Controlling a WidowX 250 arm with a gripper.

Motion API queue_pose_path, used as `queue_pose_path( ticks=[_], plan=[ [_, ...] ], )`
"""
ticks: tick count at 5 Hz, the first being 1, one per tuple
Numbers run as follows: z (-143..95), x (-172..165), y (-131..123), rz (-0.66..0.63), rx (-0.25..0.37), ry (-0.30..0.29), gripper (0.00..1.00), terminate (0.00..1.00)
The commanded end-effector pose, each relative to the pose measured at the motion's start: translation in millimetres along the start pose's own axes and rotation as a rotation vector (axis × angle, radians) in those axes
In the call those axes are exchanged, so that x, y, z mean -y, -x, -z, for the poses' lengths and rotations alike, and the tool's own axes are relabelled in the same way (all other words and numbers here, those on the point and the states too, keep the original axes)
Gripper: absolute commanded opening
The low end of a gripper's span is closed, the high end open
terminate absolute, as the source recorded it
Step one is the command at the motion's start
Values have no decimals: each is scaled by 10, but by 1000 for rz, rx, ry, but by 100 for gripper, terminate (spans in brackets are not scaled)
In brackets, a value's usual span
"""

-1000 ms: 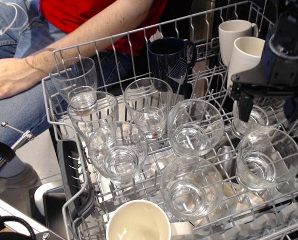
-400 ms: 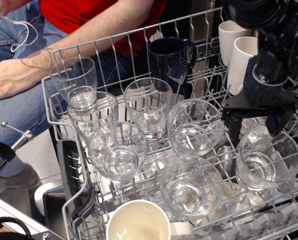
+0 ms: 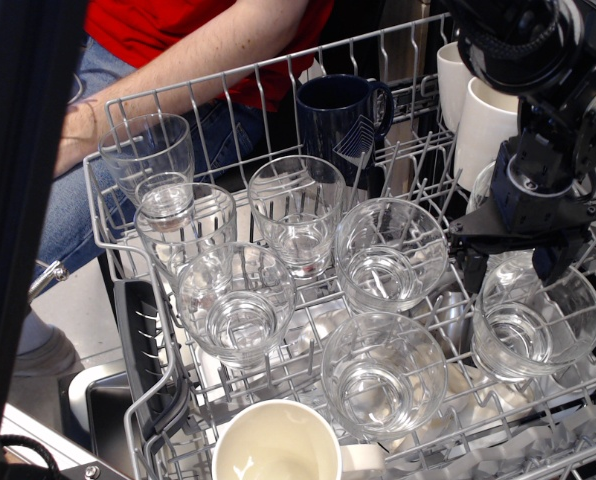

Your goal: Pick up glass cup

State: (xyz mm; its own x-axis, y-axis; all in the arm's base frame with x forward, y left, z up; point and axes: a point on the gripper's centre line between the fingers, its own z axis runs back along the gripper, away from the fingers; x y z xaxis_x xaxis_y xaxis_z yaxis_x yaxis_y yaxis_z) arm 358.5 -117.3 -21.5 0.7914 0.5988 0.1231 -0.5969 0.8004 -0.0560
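Several clear glass cups stand upright in a wire dishwasher rack [image 3: 118,250]. Wide rounded ones are at the middle [image 3: 391,255], the front middle [image 3: 383,375], the front left [image 3: 236,300] and the right [image 3: 535,325]. My black gripper [image 3: 510,272] hangs at the right, open. Its two fingers are at the left rim of the right glass cup. Another glass cup just behind it is mostly hidden by the gripper. I cannot tell whether the fingers touch the right cup.
Narrower clear tumblers [image 3: 296,210] [image 3: 146,150] stand at the back left. A dark blue mug [image 3: 340,115] and white mugs [image 3: 483,115] stand at the back, and another white mug [image 3: 276,445] at the front. A person's arm [image 3: 178,70] lies behind the rack. A dark blurred shape [image 3: 23,220] covers the left edge.
My gripper has moved left and down, closer over the right-hand glasses. A dark blurred shape has come across the left edge, hiding the person's hand.
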Motion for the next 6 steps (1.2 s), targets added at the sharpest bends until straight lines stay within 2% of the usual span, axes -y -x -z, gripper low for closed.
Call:
queue_pose_path(
  ticks=[1, 3, 5, 6],
  plan=[
    [40, 66, -76, -29, 20, 14, 100, 0],
    [185, 15, 15, -17, 25, 14, 100, 0],
    [367, -13, 93, -32, 57, 37, 100, 0],
    [444, 1, 160, -69, 57, 20, 0, 0]
  ],
)
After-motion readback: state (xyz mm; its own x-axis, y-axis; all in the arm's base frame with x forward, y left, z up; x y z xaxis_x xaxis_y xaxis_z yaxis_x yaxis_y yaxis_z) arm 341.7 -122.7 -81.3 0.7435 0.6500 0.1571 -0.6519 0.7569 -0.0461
